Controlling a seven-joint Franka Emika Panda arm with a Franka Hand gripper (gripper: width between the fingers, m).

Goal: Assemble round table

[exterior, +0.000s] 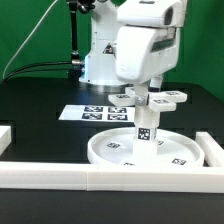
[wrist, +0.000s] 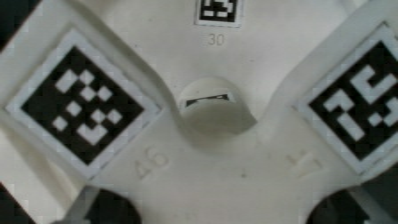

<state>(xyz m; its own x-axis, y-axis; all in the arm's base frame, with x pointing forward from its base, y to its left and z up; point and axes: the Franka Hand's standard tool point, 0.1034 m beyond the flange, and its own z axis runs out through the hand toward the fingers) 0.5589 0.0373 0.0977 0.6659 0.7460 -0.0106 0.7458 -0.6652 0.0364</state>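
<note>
The large round rimmed disc (exterior: 120, 150) lies on the black table near the front. A short post (exterior: 146, 128) with a black-and-white tag stands upright at its middle. The four-armed cross piece (exterior: 170, 98) sits level at the post's top; whether it rests on the post I cannot tell. My gripper (exterior: 144, 92) comes straight down onto it and is shut on the cross piece. In the wrist view the cross piece (wrist: 214, 60) fills the frame, with a tagged arm on either side and the post below showing between them. The cross piece's middle is between my gripper (wrist: 217, 205) fingers.
The marker board (exterior: 88, 113) lies flat behind the disc. White border rails run along the front (exterior: 100, 180), the exterior view's left (exterior: 5, 135) and the exterior view's right (exterior: 214, 150). The arm's base (exterior: 100, 60) stands at the back.
</note>
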